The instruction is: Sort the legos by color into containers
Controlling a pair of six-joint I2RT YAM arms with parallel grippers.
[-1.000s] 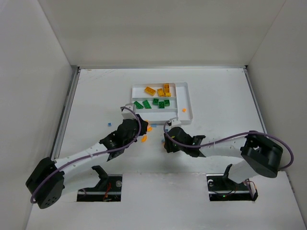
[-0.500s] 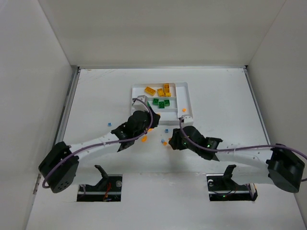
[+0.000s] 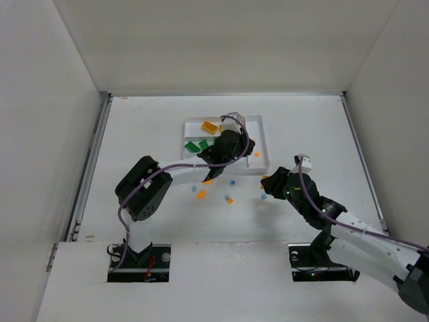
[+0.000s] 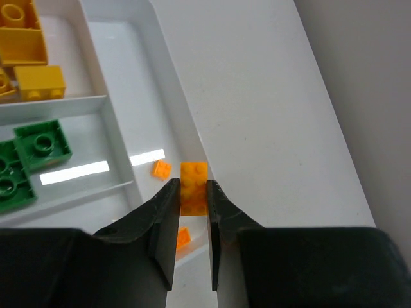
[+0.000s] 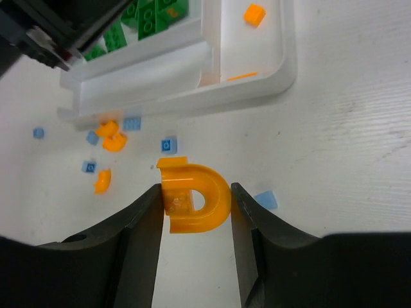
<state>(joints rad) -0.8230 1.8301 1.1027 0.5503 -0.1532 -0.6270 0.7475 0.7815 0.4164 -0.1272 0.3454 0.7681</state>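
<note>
Left wrist: left tool [image 4: 192, 186] pinches brick [image 4: 193, 174] over tray rim [image 4: 174, 83]; right wrist: right tool [image 5: 194, 189] grips arch [image 5: 185, 185].

left arm [image 3: 224, 149] hides tray [image 3: 255, 134] middle, top view.

Loose legos [image 3: 228, 199] on the table [image 3: 134, 134] just before the tray [image 3: 266, 144]

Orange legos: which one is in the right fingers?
The arch-shaped piece, clamped by the right gripper; the left gripper pinches a rectangular brick, the rest lie loose.
</note>
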